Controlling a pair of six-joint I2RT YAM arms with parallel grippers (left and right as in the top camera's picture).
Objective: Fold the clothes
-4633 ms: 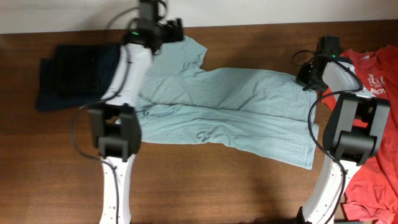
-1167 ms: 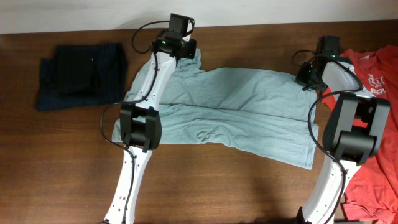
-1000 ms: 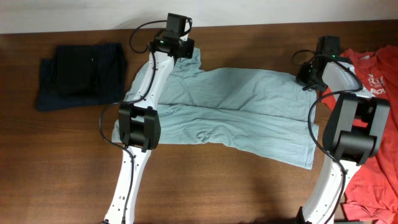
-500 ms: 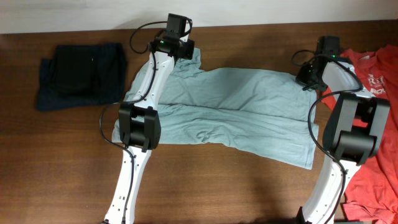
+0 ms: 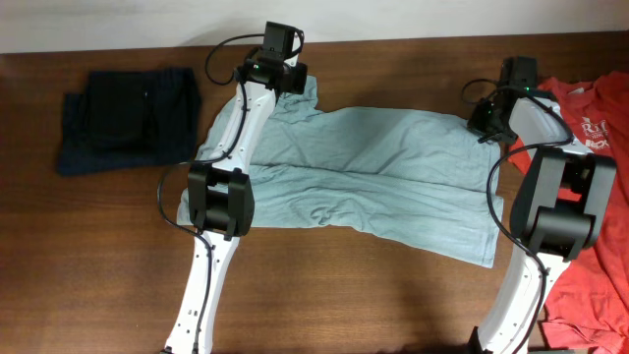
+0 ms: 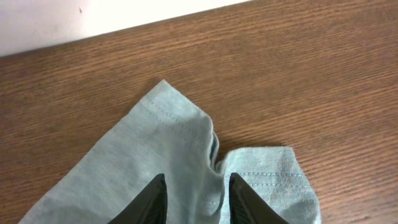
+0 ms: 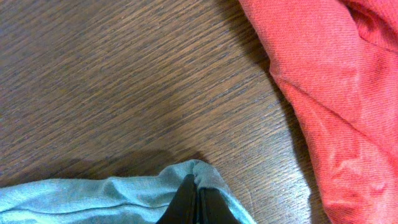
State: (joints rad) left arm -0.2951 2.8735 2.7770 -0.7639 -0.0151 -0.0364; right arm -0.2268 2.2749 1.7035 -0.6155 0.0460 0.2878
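The pale grey-blue T-shirt lies spread across the middle of the table, folded lengthwise. My left gripper sits over its far sleeve. In the left wrist view the gripper stands open, its dark fingers apart with the sleeve cloth raised in a fold between them. My right gripper is at the shirt's far right corner. In the right wrist view it is shut on a raised fold of the pale cloth. The red-orange T-shirt lies at the right edge, and dark navy pieces lie at the far left.
The white wall runs along the table's back edge, just beyond the sleeve. The red shirt lies close to the right of my right gripper. Bare brown wood stretches along the front of the table.
Since the earliest frame my left arm has swung right from the back-left onto the sleeve, which now lies narrower. Over the last second nothing visibly moves. The right arm stays put.
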